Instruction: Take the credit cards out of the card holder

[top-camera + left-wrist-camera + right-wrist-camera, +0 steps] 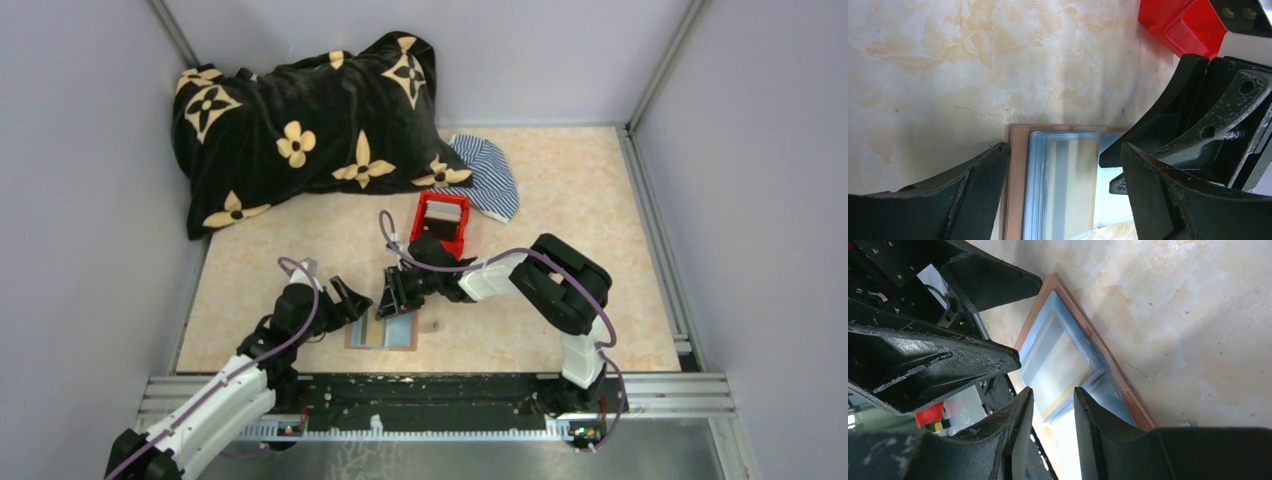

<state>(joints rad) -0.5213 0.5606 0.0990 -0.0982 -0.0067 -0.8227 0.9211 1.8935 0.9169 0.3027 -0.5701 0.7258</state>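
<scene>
Near the front edge of the desk (600,200), between the two arms: holder (380,333), opened flat, with a reddish-brown leather rim around a stack of clear sleeves (1037,190). Tucked in the top sleeve, a card (1073,180) with a grey band along one side and a tan face.

Low over the holder's left part, left hand (352,302), fingers (948,200) spread wide. One tip right at the leather rim, touching or just above, cannot tell. The other tip past the far side of the sleeve. Nothing gripped, only the holder beneath.

Just beside it, over the holder's right part, right hand (392,303), fingers (1013,440) partly apart with a narrow gap, nothing clamped in it. Tips of the two hands very close together, contact not clear.

Under the right hand, beside the top sleeve, a pale blue sheet (1107,200) lying flat on the holder. Card or sleeve, cannot tell.

Just behind the right hand, red box (440,222), open-topped, upright on the desk, something dark inside. Farther back, striped cloth (490,175) crumpled on the desk, one edge under a black blanket (300,130) with tan flower shapes, heaped in the back left corner.
</scene>
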